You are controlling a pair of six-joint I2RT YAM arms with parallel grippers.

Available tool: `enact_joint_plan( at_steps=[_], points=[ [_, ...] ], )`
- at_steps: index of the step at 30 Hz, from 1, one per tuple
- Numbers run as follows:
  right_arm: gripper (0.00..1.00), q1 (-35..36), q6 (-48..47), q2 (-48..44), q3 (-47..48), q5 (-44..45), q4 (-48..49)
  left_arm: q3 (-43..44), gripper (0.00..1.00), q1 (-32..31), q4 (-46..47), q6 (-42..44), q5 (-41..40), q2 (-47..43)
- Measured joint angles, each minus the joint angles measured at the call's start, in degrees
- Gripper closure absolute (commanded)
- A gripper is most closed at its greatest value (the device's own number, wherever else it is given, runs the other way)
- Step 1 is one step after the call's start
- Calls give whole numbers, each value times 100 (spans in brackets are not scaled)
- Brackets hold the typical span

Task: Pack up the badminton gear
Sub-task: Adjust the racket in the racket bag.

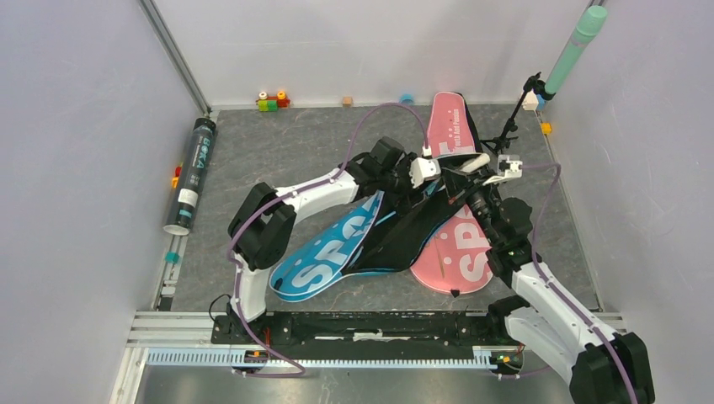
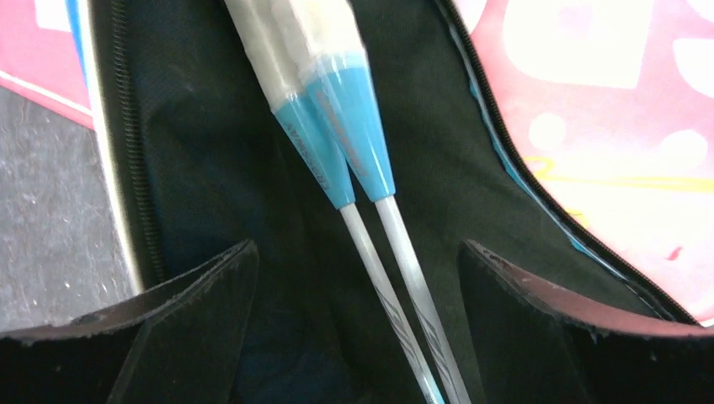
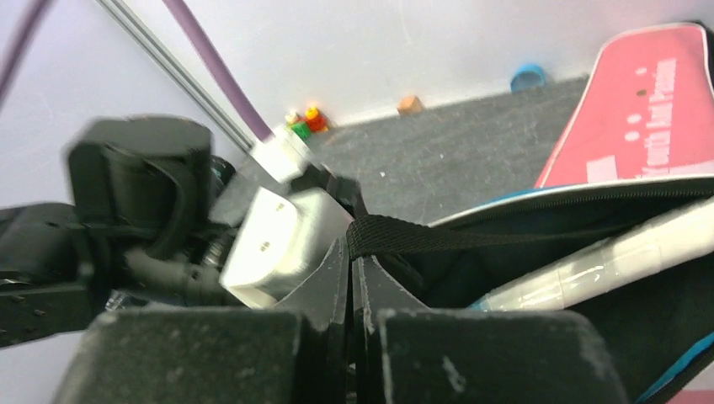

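Observation:
The blue SPORT racket bag (image 1: 324, 259) lies unzipped, its black lining (image 2: 219, 151) showing. Two rackets lie inside it side by side, with white handles (image 2: 295, 38), blue cones (image 2: 354, 139) and silver shafts (image 2: 404, 269). My left gripper (image 2: 359, 246) hovers open just above the shafts, one finger on each side, touching neither. My right gripper (image 3: 352, 246) is shut on the bag's black strap (image 3: 438, 236), with a white handle (image 3: 623, 252) just beside it. The pink SPORT bag (image 1: 461, 248) lies under and right of the blue one. A dark tube (image 1: 192, 172) lies along the left wall.
Small toy blocks (image 1: 271, 101) sit along the back wall, and others (image 1: 175, 177) by the left wall. A black tripod stand (image 1: 514, 126) holding a green cylinder (image 1: 574, 49) stands at the back right corner. Both arms cross over the bags mid-table.

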Motion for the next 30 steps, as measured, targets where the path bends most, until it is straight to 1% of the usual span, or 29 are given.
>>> enact_joint_plan(
  at_steps=[4, 6, 7, 8, 10, 11, 12, 14, 15, 16, 19, 23, 25, 27, 28, 30],
  points=[
    [100, 39, 50, -337, -107, 120, 289, -389, 11, -72, 28, 26, -369, 0],
    [100, 68, 68, -481, -122, 127, 297, -601, 21, -109, 120, 26, -542, -13],
    [100, 90, 70, -525, -166, 131, 254, -704, 32, -136, 227, 33, -656, -48],
    [100, 96, 72, -562, -210, 142, 223, -793, 41, -162, 319, 50, -769, -83],
    [100, 98, 57, -662, -251, 210, 109, -1008, 65, -199, 498, 109, -990, -173],
    [100, 107, 24, -726, -267, 251, 11, -1084, 87, -214, 535, 142, -1093, -208],
    [100, 111, -7, -787, -278, 308, -79, -1143, 97, -227, 570, 203, -1193, -232],
    [100, 122, -90, -898, -291, 422, -232, -1220, 98, -234, 758, 107, -1580, -245],
    [100, 162, -138, -957, -291, 431, -245, -1241, 98, -219, 848, 271, -1672, -245],
    [100, 232, -210, -1023, -291, 481, -249, -1272, 98, -177, 935, 553, -1600, -247],
    [100, 302, -507, -1073, -291, 719, -275, -1502, 98, -186, 1019, 555, -1705, -448],
    [100, 413, -1071, -885, -203, 1071, -212, -1740, 98, -181, 813, 562, -1814, -769],
    [100, 424, -1495, -798, -151, 1445, -90, -1746, 98, -140, 726, 584, -1788, -859],
    [100, 433, -2065, -699, -87, 1926, 55, -1851, 98, 2, 636, 669, -1567, -1021],
    [100, 417, -2452, -623, -35, 2402, 181, -1928, 98, 109, 505, 754, -1434, -1126],
    [100, 52, -3110, -461, 199, 3484, 632, -2312, 98, 555, -83, 1222, -955, -1491]
  ],
)
